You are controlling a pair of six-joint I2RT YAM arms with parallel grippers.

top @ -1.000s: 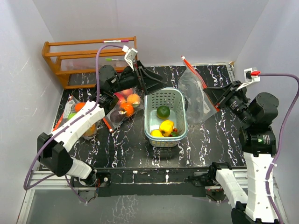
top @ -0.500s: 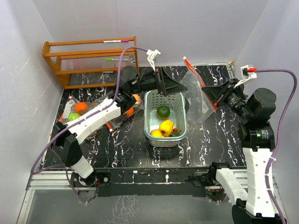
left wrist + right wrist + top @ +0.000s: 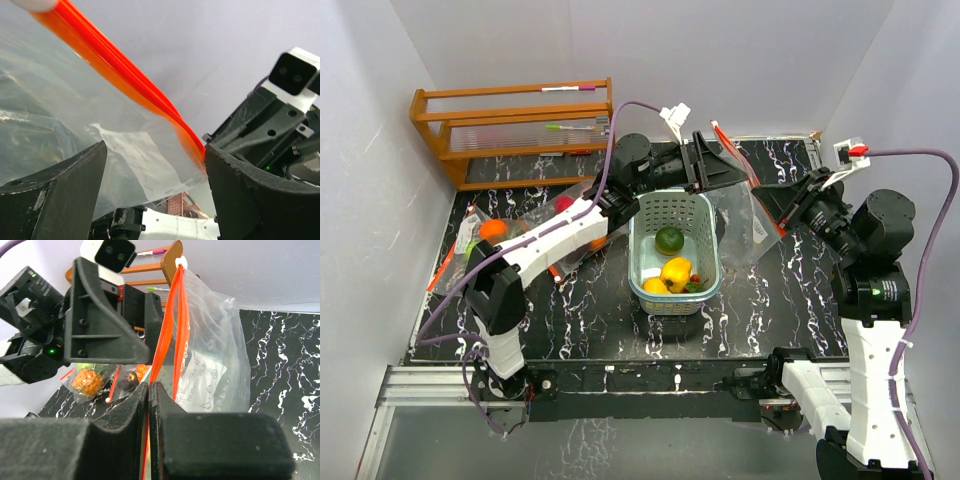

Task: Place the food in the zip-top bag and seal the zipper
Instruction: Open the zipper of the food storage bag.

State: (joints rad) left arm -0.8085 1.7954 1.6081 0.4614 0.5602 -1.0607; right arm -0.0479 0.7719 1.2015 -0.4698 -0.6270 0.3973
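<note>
- Far left on the black marbled table (image 3: pixel 770 300): clear filled bags (image 3: pixel 470 235) with orange and green fruit inside lie in front of the wooden rack (image 3: pixel 510 125).
- Your left gripper (image 3: pixel 155 165) is up beyond the basket's far end, at the raised bag. Its fingers are spread, and the orange zipper (image 3: pixel 125 75) runs between them. Can't tell if it touches either one.
- Centre: the teal basket (image 3: pixel 672 208) holds the loose food: a green fruit (image 3: pixel 669 240), a yellow fruit (image 3: pixel 675 270), a smaller yellow piece (image 3: pixel 655 286) and something red at the near end.
- Just right of the basket: the zip-top bag (image 3: pixel 210 350) is held upright with the zipper on top.
- Your right gripper (image 3: pixel 149 390) has its fingers pressed together, pinching the bag's zipper edge.
</note>
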